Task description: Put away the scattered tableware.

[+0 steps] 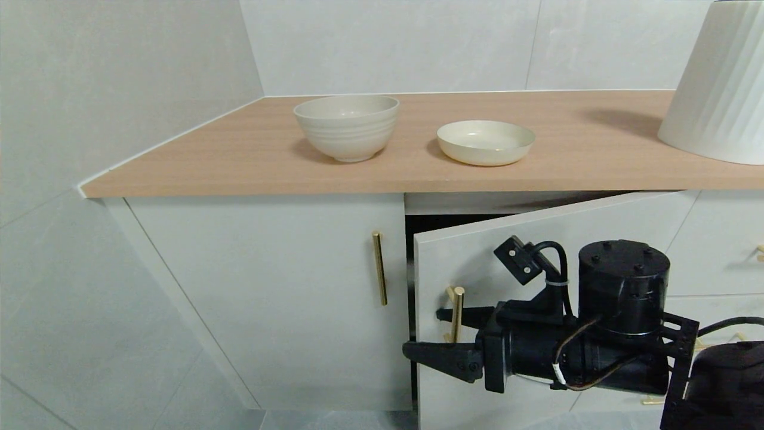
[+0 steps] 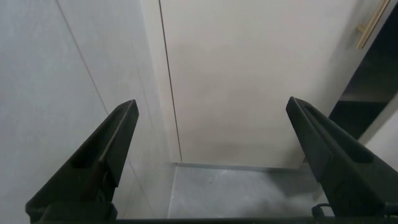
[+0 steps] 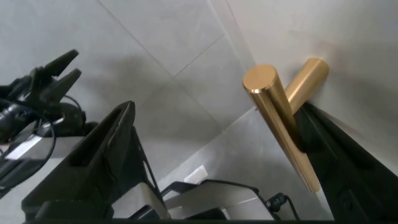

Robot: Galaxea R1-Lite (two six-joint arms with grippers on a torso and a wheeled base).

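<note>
A deep beige bowl (image 1: 347, 126) and a shallow cream dish (image 1: 485, 141) stand side by side on the wooden countertop (image 1: 239, 161). Below them the right cabinet door (image 1: 537, 239) hangs partly open. My right gripper (image 1: 425, 333) is open at that door's gold handle (image 1: 456, 313). The handle (image 3: 283, 124) lies between the fingers of the right gripper (image 3: 217, 118), close against one of them. My left gripper (image 2: 211, 106) is open and holds nothing; it faces the closed left cabinet door (image 2: 249, 81) low down near the floor.
A white pleated lampshade (image 1: 719, 83) stands on the counter's right end. The closed left door carries a vertical gold handle (image 1: 379, 269). Tiled walls close the left side and the back. A dark gap (image 1: 409, 239) shows into the cabinet.
</note>
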